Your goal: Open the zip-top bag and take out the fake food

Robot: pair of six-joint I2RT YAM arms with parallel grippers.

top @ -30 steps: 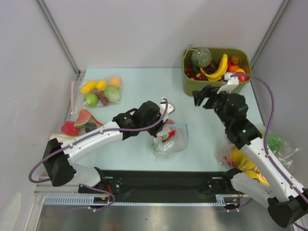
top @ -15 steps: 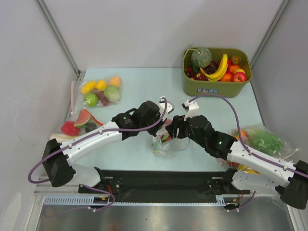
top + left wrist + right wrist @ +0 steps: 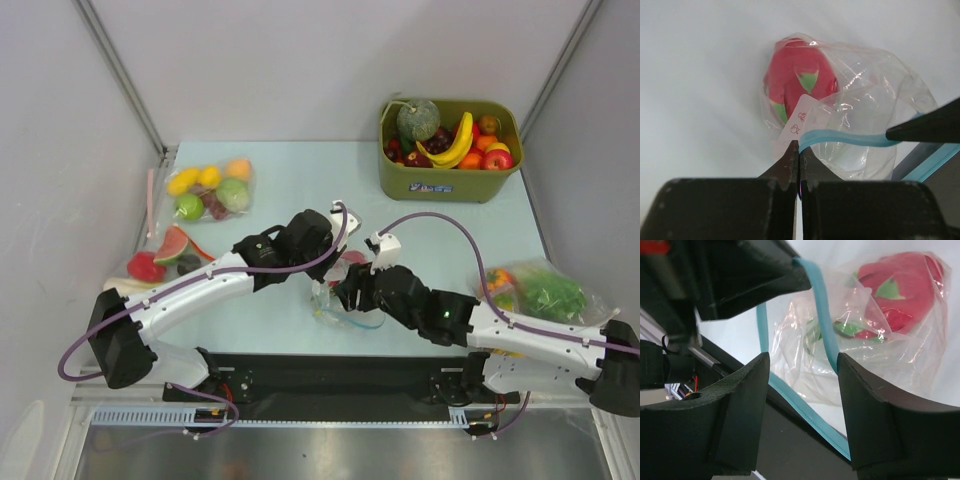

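The left gripper (image 3: 798, 150) is clenched on the bag (image 3: 865, 95). Its fingers are pressed together on a corner of the mouth, where the zip strip (image 3: 850, 138) begins. The right gripper (image 3: 802, 360) is partly open, with its fingers apart. In its own wrist view one lip of the strip runs down between them, close to one finger, though contact cannot be told. The other lip curves away below, so the mouth gapes. From the left wrist, a right fingertip shows as a dark wedge meeting the strip.

The fake food (image 3: 800, 75) sits inside, at the closed end away from both grippers — a red fruit with green scales, and a smaller bit of red and green near it.

From above, the bag is held up by its mouth over the table (image 3: 290, 180) near its front edge, between the two grippers and partly hidden by them. Well apart from it, a bin (image 3: 445, 185) of fruit stands at the far right corner. Two filled bags (image 3: 210, 190) lie along the left side — one behind the other — and a third bag (image 3: 545, 292) lies at the right.
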